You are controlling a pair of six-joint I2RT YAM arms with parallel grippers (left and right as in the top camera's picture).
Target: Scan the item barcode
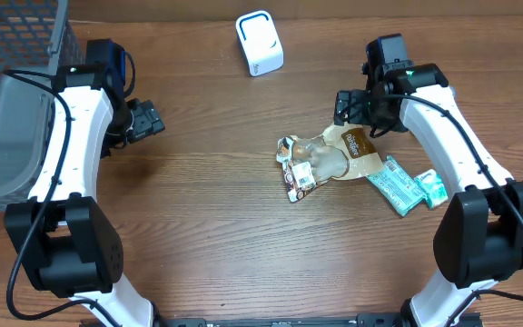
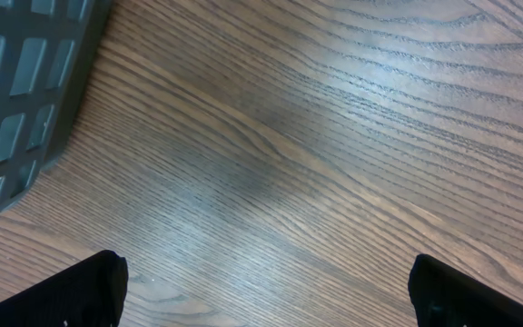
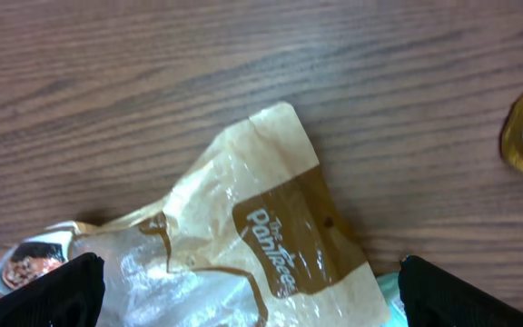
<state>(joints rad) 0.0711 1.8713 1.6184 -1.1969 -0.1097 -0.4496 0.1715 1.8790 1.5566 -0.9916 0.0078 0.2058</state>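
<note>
Wood-grain table (image 1: pixel 207 227), grey mesh basket (image 1: pixel 7 54) at its left edge. Brown snack bag (image 1: pixel 339 154) lies mid-right, touching teal packet (image 1: pixel 407 186); white scanner (image 1: pixel 259 42) well apart. Right gripper (image 3: pixel 261 304) jaws wide over bag, holding nothing. Left gripper (image 2: pixel 271 300) jaws wide over bare wood.

A crinkled tan-and-clear plastic snack bag (image 1: pixel 334 156) lies flat (brown label facing up), right of centre, well apart from the upright white, blue-rimmed box scanner (image 1: pixel 260 43).
</note>
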